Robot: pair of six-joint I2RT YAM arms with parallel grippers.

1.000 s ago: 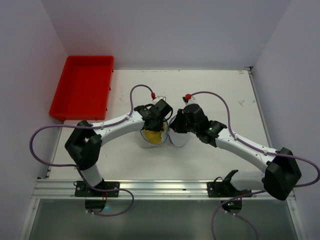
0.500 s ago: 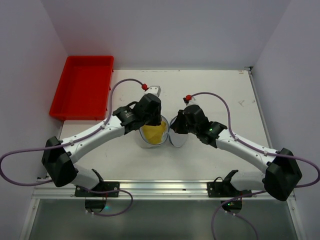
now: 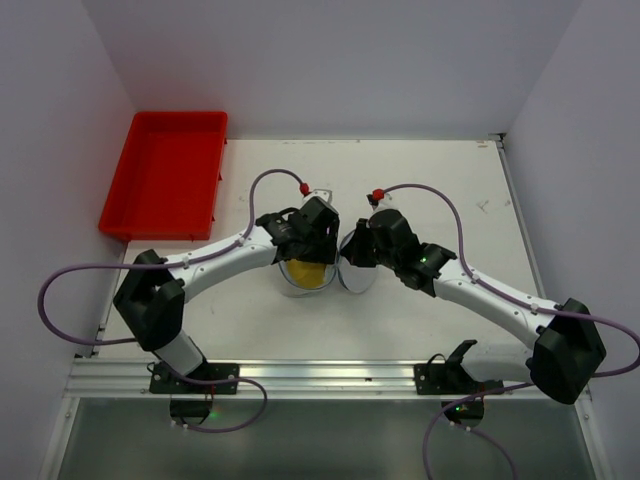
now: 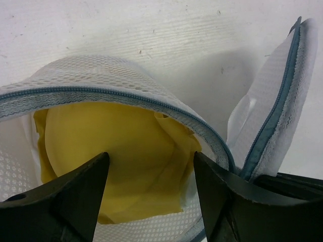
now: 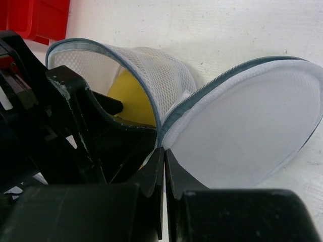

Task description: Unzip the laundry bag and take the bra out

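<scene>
The laundry bag point(image 3: 296, 280) stands unzipped mid-table, its round lid point(image 3: 360, 277) flapped open to the right. The yellow bra point(image 4: 116, 151) lies inside the white mesh and also shows in the top view point(image 3: 308, 273) and the right wrist view point(image 5: 128, 98). My left gripper point(image 4: 151, 189) hangs open over the bag's mouth, one finger on each side of the bra and not touching it. My right gripper point(image 5: 164, 154) is shut on the bag's seam, where the lid point(image 5: 247, 126) joins the drum point(image 5: 156, 75). In the top view, the left gripper point(image 3: 312, 240) and right gripper point(image 3: 348, 258) sit close together.
A red rectangular tray point(image 3: 165, 175) sits at the table's back left, and its corner shows in the right wrist view point(image 5: 35, 17). White walls enclose the table on three sides. The arms' cables arch above the bag.
My left gripper has gone from shut to open. It swung up and left away from the bag, then came back over the mouth. The right arm has held still.
</scene>
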